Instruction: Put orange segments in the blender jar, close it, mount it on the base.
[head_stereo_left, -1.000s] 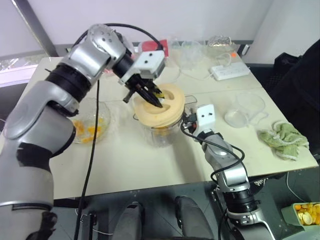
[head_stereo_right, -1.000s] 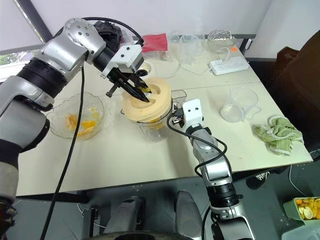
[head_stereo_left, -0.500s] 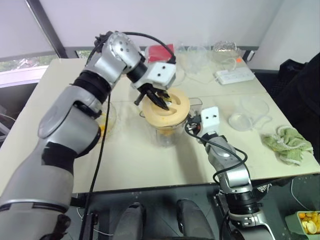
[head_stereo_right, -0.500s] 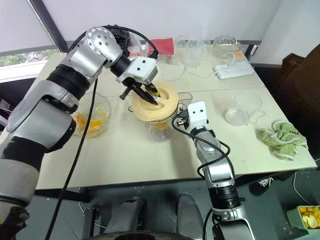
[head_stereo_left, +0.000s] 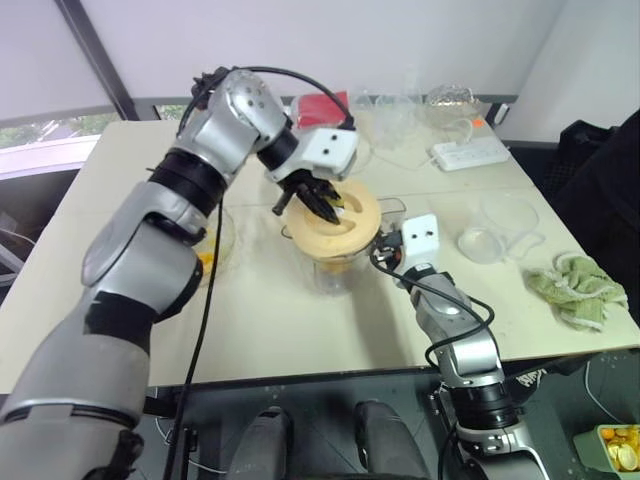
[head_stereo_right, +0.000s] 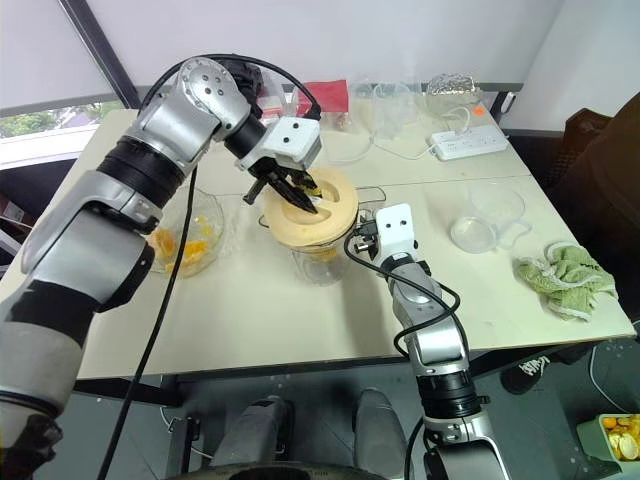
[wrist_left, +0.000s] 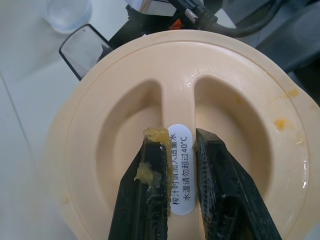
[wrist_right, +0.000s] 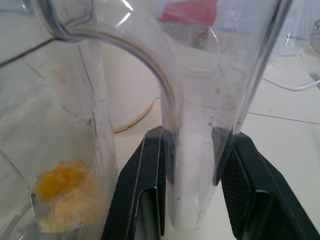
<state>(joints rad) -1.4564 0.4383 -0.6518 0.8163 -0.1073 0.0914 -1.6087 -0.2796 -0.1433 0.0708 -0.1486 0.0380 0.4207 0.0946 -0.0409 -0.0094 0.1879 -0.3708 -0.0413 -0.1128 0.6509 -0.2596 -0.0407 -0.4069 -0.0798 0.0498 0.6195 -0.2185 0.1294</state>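
We see our left tool (head_stereo_left: 322, 203) lower than a second ago, closer to the pale-yellow lid (head_stereo_left: 333, 222) on the blender jar (head_stereo_left: 335, 268). Before, its fingers reached the lid's centre ridge at a slant from the upper left of the frame; now they come down more steeply, and the white wrist block sits almost directly above the lid. Our left forearm now runs from the left edge up toward the top centre of the frame. The whole head view shifts as well, with the bench (head_stereo_left: 260, 320) and all on it sitting a little differently in the frame, which is the camera's own move. In the wrist view, both fingers (wrist_left: 150, 200) flank the ridge.
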